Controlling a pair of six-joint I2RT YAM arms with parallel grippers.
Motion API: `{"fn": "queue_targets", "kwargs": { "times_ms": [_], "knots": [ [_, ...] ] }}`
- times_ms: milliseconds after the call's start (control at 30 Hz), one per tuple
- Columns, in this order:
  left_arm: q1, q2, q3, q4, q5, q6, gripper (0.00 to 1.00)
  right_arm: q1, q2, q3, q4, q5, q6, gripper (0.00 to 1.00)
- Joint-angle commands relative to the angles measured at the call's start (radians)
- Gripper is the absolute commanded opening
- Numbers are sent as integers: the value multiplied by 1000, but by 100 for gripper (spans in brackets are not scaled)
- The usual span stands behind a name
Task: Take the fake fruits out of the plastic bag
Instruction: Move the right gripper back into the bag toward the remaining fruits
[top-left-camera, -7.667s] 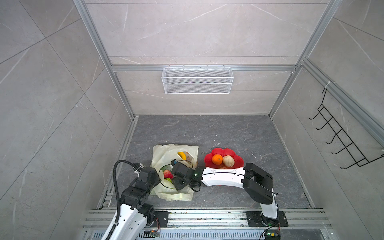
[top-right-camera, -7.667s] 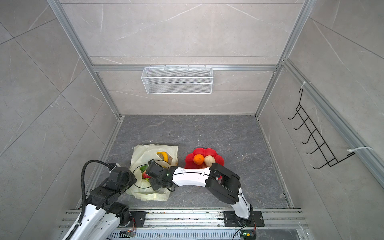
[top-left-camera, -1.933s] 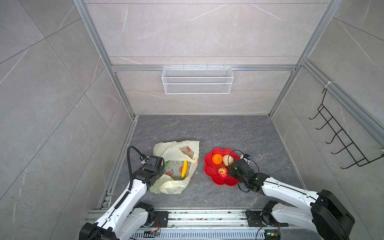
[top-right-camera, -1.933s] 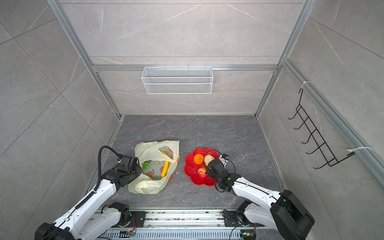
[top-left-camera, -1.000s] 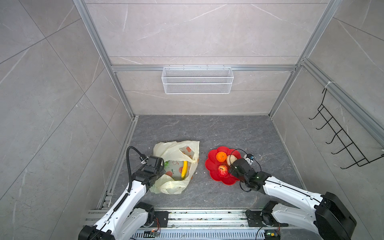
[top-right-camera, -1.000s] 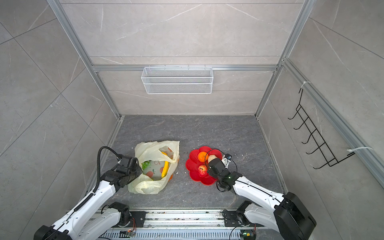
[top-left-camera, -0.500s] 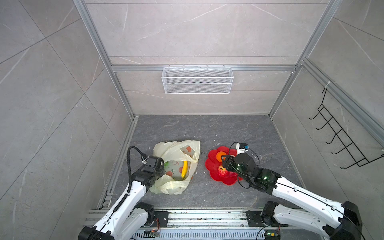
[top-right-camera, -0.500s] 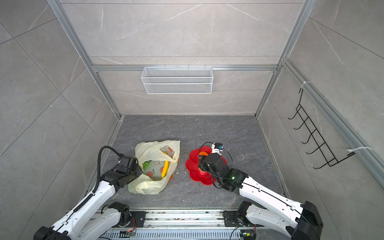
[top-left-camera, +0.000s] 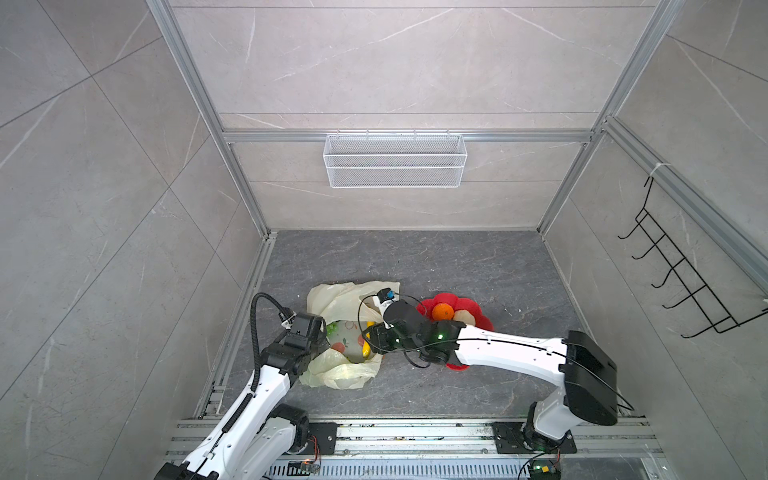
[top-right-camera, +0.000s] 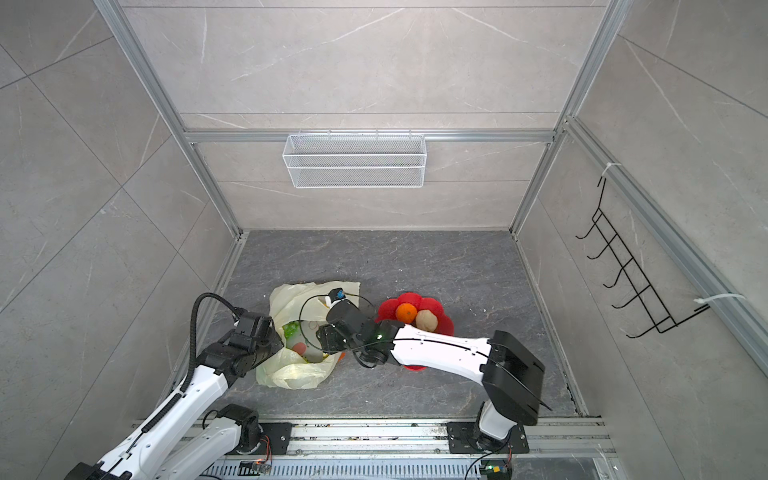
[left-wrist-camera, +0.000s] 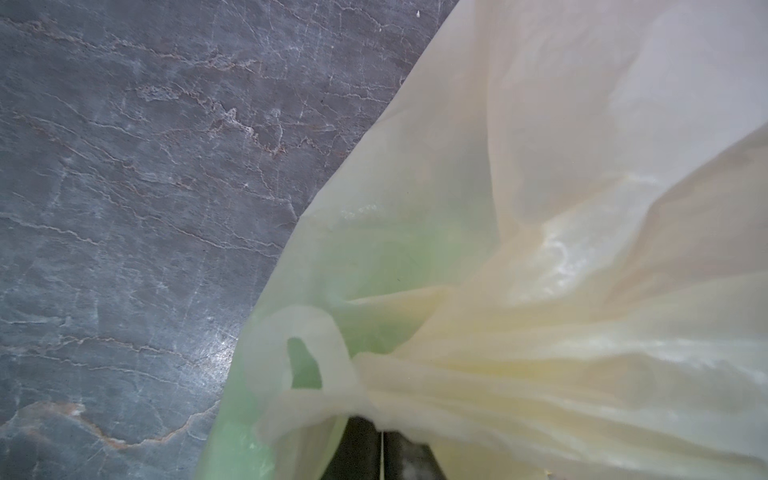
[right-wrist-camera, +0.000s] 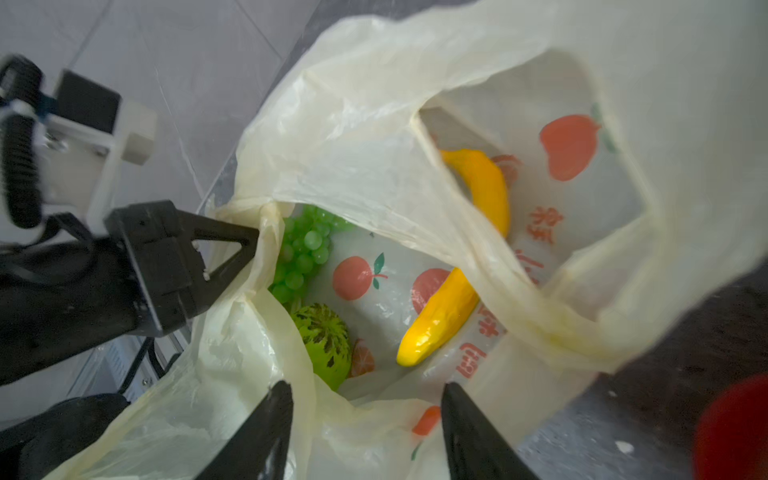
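Observation:
The pale-yellow plastic bag (top-left-camera: 345, 368) (top-right-camera: 291, 376) (right-wrist-camera: 374, 124) lies open on the floor. My left gripper (left-wrist-camera: 380, 432) (right-wrist-camera: 249, 245) is shut on a bunched part of the bag's rim (left-wrist-camera: 457, 374) and holds the mouth up. My right gripper (right-wrist-camera: 365, 386) (top-left-camera: 372, 336) hangs open over the mouth, with the near rim of the bag under its fingers. Inside lie a yellow banana (right-wrist-camera: 440, 320) (top-left-camera: 366, 351), a green grape bunch (right-wrist-camera: 303, 249) (top-right-camera: 289, 329) and a green round fruit (right-wrist-camera: 326, 340). An orange (top-left-camera: 442, 311) (top-right-camera: 406, 311) and a beige peach (top-left-camera: 461, 318) (top-right-camera: 427, 320) sit on the red plate (top-left-camera: 478, 316) (top-right-camera: 415, 297).
The right arm reaches across the red plate and hides part of it. A white wire basket (top-left-camera: 395, 166) hangs on the back wall and a black hook rack (top-left-camera: 681, 291) on the right wall. Aluminium rails border the floor on the left and in front.
My right gripper has swung left from the red plate to above the bag's mouth, and its jaws have narrowed. The left gripper keeps its hold on the bag.

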Motion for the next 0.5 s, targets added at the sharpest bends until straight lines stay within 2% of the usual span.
{"fn": "queue_targets", "kwargs": {
  "times_ms": [0,200,467],
  "knots": [
    [4,-20,35,-42,-36,14,8,2,87,90,12,-92,-30,58],
    [5,-35,13,-76,-84,-36,8,2,254,206,-21,-80,-2,58],
    [13,-22,-2,-145,-158,-98,9,3,455,398,-82,-51,-31,58]
  ]
}}
